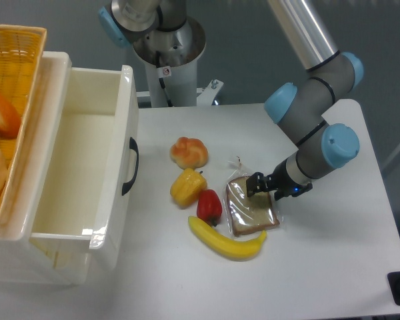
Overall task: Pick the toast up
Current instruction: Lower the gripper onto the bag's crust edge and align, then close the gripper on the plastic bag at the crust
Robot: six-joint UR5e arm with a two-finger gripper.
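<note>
The toast (250,212), a brown slice in clear crinkly wrap, lies flat on the white table right of centre. My gripper (256,185) comes in low from the right and rests at the slice's upper right edge. Its dark fingers (260,181) sit against the wrap there, but I cannot make out from this angle whether they have closed on it. The wrap's twisted tail (237,162) sticks out just above the slice.
A banana (225,241) lies along the toast's lower left. A red pepper (209,206) and a yellow pepper (187,187) sit to its left, a round bread roll (189,152) above them. A white bin (87,167) and a wicker basket (13,100) stand at left.
</note>
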